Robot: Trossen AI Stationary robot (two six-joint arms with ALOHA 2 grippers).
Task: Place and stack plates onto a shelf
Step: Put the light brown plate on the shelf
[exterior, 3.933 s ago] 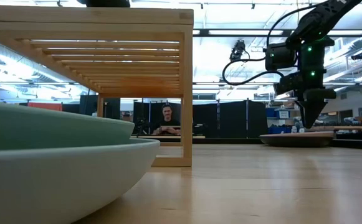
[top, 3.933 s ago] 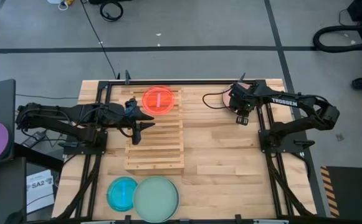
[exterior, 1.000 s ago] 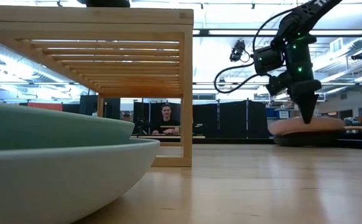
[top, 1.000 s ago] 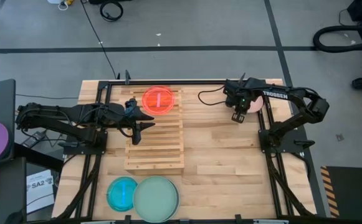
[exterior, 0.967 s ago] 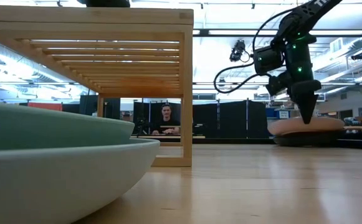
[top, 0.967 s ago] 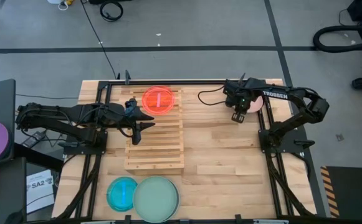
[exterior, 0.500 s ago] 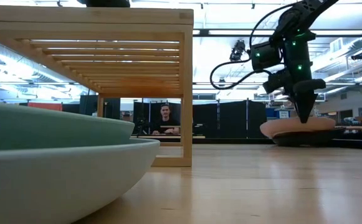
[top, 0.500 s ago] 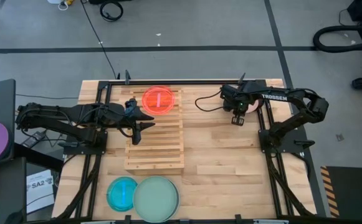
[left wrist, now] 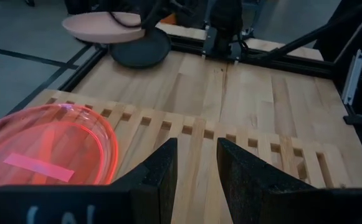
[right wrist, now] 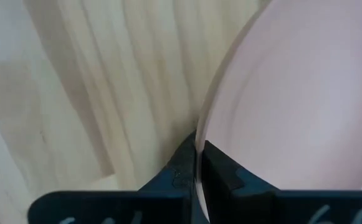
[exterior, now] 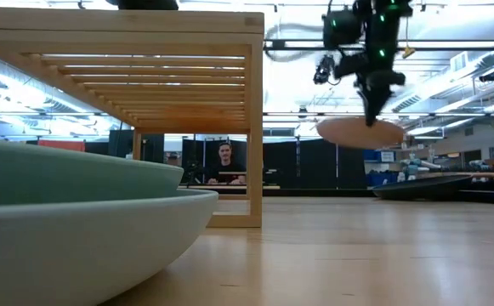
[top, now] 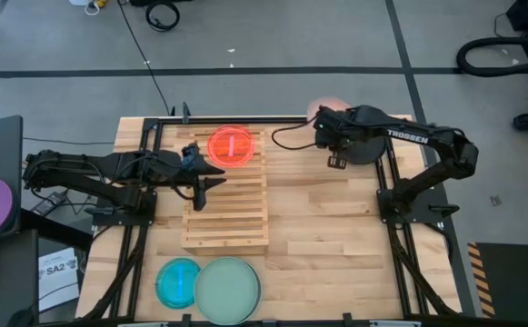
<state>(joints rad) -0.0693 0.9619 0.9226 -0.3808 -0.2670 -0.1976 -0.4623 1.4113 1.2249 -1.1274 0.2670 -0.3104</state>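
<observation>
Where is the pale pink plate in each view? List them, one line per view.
High view: pale pink plate at the table's far edge, mostly under the right pincer.
Low view: airborne, upper right.
Left wrist view: top left.
Right wrist view: fills the right side.
Shared landmark: the dark plate nearby.

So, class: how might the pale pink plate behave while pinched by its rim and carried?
The pale pink plate probably stays stiff: it hangs flat from the right gripper, shut on one edge. Held off-centre, it may tip or slip. Its smooth rim looks slippery.
</observation>
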